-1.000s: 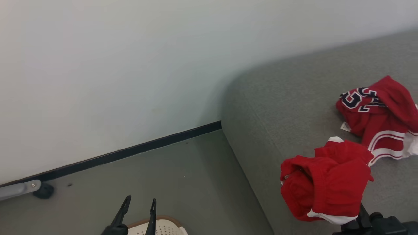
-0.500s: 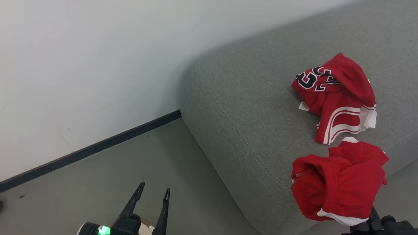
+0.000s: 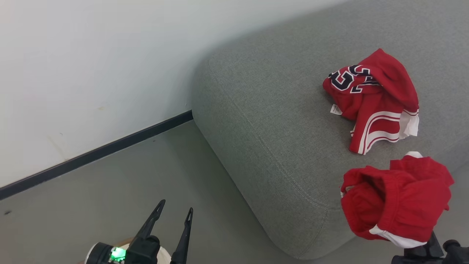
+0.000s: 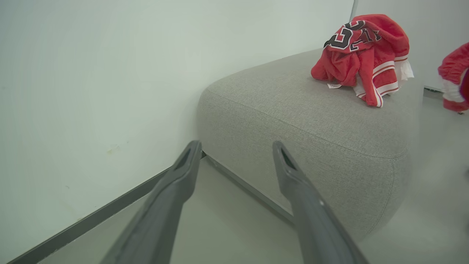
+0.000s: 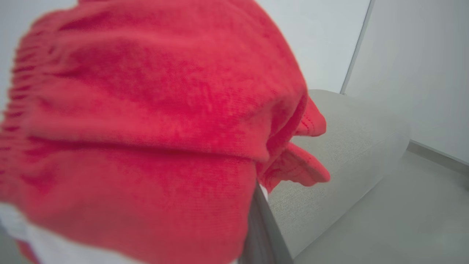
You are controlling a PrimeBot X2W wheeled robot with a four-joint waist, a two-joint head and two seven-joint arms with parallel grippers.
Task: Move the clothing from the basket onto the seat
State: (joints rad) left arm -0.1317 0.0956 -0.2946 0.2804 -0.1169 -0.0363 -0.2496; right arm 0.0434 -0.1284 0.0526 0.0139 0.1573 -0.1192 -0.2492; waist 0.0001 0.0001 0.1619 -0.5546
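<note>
Red cloth with big black block letters, white at their edges, makes up the lettered piece [image 3: 370, 99]. It is too crumpled for the letters to be read. A small white tag [image 3: 335, 109] sticks out on its left side, and its print is too small to read. This piece has white stripes too. It lies on top of the grey seat [image 3: 278, 128], on the far right part.

The right pincer [image 3: 430, 246] is at the bottom right of the head view. It is closed tight on the plain piece [image 3: 395, 205], a red bundle with a white band at the bottom. The cloth hangs over the pincer and hides its tips. In the right wrist view one grey finger [image 5: 262, 231] shows under the cloth. The bundle is up in the air by the near right edge of the seat, near the lettered piece but not touching it.

The left pincer [image 3: 176, 206] is wide open and holds nothing. It is over the floor [image 3: 110, 190], left of the seat and well apart from both pieces. In the left wrist view its two fingers [image 4: 172, 198] point toward the seat's rounded corner by the white wall [image 3: 91, 55].
</note>
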